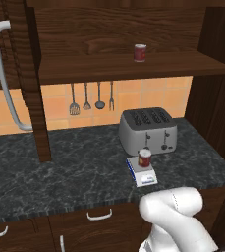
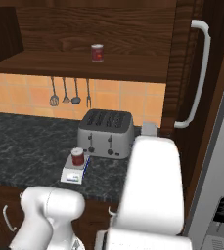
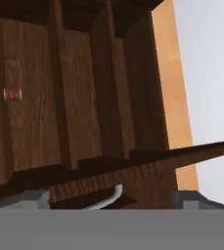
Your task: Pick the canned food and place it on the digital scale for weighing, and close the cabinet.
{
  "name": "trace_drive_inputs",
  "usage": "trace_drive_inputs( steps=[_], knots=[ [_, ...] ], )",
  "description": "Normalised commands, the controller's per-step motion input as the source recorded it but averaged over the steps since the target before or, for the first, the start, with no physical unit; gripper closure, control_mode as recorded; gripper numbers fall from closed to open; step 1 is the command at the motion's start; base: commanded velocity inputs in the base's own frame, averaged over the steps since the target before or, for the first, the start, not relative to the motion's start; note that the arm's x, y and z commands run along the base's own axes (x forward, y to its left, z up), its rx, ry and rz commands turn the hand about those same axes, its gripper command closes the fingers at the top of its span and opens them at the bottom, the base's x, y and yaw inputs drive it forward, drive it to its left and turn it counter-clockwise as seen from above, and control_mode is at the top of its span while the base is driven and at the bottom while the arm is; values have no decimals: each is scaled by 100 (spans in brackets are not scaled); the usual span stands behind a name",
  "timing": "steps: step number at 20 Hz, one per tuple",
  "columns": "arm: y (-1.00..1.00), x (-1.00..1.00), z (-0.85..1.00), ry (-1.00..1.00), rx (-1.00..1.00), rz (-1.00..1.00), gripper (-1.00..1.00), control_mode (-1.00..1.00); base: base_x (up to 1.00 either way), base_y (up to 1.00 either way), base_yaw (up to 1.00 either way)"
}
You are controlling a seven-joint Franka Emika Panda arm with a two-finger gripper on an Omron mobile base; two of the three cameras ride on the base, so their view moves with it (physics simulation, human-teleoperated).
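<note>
The canned food (image 1: 144, 158) (image 2: 77, 156), a dark red tin with a tan label patch, stands upright on the digital scale (image 1: 146, 176) (image 2: 72, 177) in front of the toaster. The cabinet (image 1: 109, 29) is open. One door (image 1: 28, 59) swings out at the left, the other door (image 2: 182, 63) at the right. My gripper (image 3: 111, 197) is up at the right door, its fingertips (image 3: 33, 197) wide apart and open. The door's wooden edge (image 3: 133, 171) and a curve of its silver handle (image 3: 112, 194) lie between them.
A second red can (image 1: 140, 52) (image 2: 97, 52) (image 3: 12, 94) stands on the cabinet shelf (image 1: 133, 66). A silver four-slot toaster (image 1: 147, 129) (image 2: 106, 133) sits behind the scale on the dark stone counter (image 1: 60, 167). Utensils (image 1: 87, 98) hang on the tiled wall. Drawers (image 1: 99, 216) run below.
</note>
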Motion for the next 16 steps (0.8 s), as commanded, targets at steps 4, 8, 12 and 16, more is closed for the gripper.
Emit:
trace_drive_inputs(
  steps=[4,8,12,16],
  knots=[
    [-84,1,19,-12,5,-2,-100,-100,0,0,0],
    [-14,54,-38,-5,1,-4,-100,-100,0,0,0],
    [0,89,-72,0,0,-1,-100,-100,0,0,0],
    [14,94,-28,0,0,-8,-100,-100,0,0,0]
  ],
)
